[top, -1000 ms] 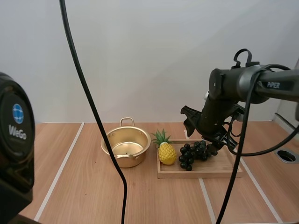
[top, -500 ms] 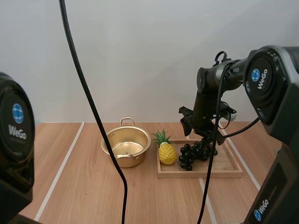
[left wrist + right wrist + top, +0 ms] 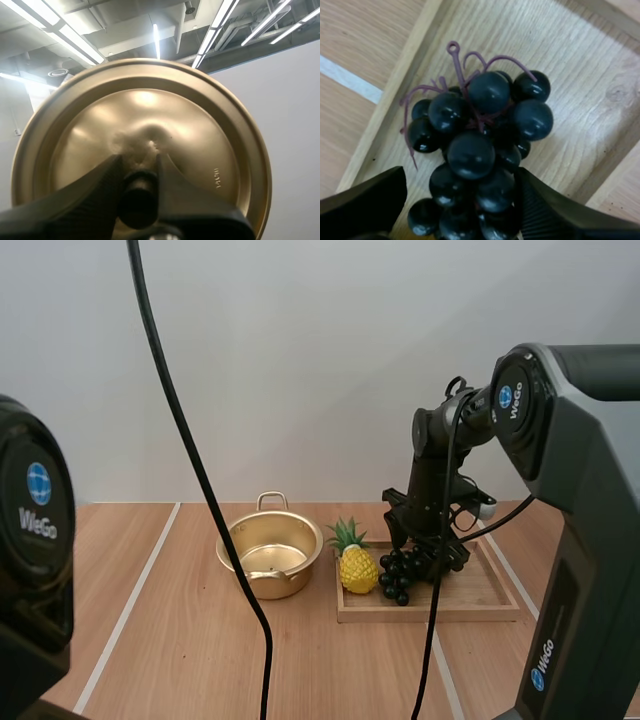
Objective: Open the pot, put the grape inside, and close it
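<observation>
the bunch of grapes [image 3: 480, 150] is located on the wooden tray [image 3: 470, 598], just beside the toy pineapple [image 3: 355, 565] at its 3 o'clock. the tray is set on the table [image 3: 180, 640] at 3 o'clock of the pot [image 3: 270, 555], which stands uncovered and appears to hold nothing. the right gripper [image 3: 425, 552] is lowered over the bunch in the released state: its fingers [image 3: 365, 205] are spread to either side of the berries and no pinch is seen yet. the left gripper [image 3: 139, 170] is clenched on the dark knob [image 3: 139, 200] of the lid [image 3: 150, 115], which is held well apart from the pot. the bunch is judged to be light. its berries are smooth and rounded, so slipping is to be expected, and they are carried on a thin purple stem [image 3: 457, 65] that is likely to flex. it is recommended that the bunch be taken across its packed middle, where several berries can be trapped between the fingers. the stem loop is not recommended as a hold. the lid is judged to be thin, stiff metal, and it is best handled by its knob. item count: one pot, one lid, one bunch of grapes, one pineapple, one tray, two grippers.
</observation>
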Available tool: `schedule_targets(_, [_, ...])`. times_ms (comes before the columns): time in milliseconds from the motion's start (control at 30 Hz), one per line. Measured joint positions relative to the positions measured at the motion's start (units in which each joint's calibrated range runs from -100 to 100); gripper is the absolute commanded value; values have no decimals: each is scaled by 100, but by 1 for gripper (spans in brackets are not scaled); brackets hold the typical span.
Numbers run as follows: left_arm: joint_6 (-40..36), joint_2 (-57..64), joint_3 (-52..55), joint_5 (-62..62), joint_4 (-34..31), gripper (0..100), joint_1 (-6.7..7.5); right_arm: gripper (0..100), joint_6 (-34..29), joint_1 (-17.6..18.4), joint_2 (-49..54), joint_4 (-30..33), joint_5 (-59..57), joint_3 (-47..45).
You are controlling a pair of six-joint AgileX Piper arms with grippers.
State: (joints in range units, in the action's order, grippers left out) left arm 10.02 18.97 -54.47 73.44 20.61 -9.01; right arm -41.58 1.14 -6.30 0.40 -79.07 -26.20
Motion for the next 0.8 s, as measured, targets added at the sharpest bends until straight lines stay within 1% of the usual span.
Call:
schedule_targets(333, [0, 0, 0, 0, 0, 0, 0, 100, -33, 0, -247, -40, 121, 0])
schedule_targets(367, [0, 0, 0, 0, 0, 0, 0, 87, -33, 0, -247, -40, 121, 0])
schedule_targets(400, [0, 0, 0, 0, 0, 0, 0, 65, -33, 0, -262, -40, 100, 0])
schedule_targets(467, [0, 0, 0, 0, 0, 0, 0, 13, -41, 0, -261, 62, -31, 0])
schedule_targets(500, [0, 0, 0, 0, 0, 0, 0, 0, -31, 0, -261, 101, -69, 0])
schedule_targets(633, [0, 0, 0, 0, 0, 0, 0, 0, 133, 0, -261, 194, -104, 9])
schedule_targets(800, [0, 0, 0, 0, 0, 0, 0, 0, 571, 0, -99, 215, -240, 9])
